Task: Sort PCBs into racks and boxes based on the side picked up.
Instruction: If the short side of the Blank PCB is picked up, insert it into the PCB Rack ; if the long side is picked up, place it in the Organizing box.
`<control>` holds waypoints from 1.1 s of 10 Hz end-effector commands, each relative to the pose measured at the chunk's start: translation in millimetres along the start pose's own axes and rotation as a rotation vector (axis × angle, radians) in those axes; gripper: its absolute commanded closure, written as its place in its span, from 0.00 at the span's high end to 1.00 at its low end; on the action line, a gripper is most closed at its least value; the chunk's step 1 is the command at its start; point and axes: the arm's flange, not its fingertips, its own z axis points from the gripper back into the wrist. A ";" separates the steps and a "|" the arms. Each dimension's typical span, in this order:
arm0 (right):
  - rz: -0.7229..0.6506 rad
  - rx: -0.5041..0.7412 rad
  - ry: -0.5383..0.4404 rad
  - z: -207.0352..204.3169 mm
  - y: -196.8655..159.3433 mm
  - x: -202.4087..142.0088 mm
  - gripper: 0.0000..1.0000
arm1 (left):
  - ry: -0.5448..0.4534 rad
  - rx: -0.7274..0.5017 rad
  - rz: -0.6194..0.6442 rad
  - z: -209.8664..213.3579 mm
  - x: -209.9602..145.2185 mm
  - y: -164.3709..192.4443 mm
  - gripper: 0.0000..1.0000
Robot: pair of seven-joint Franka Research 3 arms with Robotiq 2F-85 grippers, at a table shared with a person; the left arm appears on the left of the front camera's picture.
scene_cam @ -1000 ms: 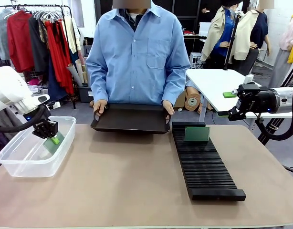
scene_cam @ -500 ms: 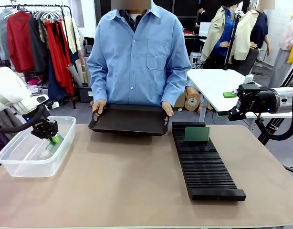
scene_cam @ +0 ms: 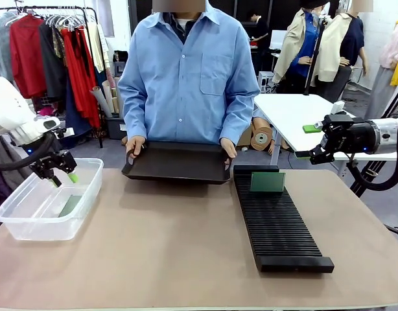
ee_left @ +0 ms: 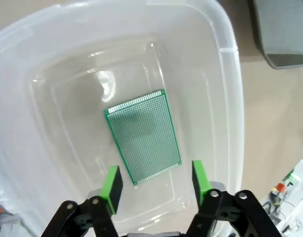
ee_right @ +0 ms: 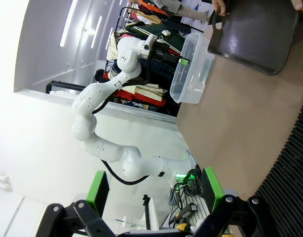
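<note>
One PCB [ee_left: 143, 137] lies flat on the bottom of the clear box [ee_left: 229, 98], dot-grid face up. My left gripper [ee_left: 155, 178] hovers open just above it, holding nothing. From the front, the left gripper [scene_cam: 61, 176] hangs over the box [scene_cam: 30, 227], with the PCB [scene_cam: 70, 206] below it. A second PCB [scene_cam: 268, 182] stands upright in a far slot of the black rack [scene_cam: 277, 223]. My right gripper [scene_cam: 308, 142] is held open and empty in the air, past the table's far right corner. In its own view the right gripper [ee_right: 154, 190] stands open.
A person in a blue shirt holds a flat black tray [scene_cam: 176, 162] with both hands at the table's far edge. Bare brown tabletop [scene_cam: 166, 246] spreads between the box and the rack. A white table [scene_cam: 296, 113] stands behind on the right.
My left gripper opened and let go of the PCB, which now lies on the box bottom. The gripper rose and drew back to the left. The right arm has not moved.
</note>
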 end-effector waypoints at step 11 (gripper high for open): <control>0.004 0.008 -0.010 -0.7 2.0 1.5 1.00 | -0.010 0.030 0.007 17.3 -8.4 -5.5 1.00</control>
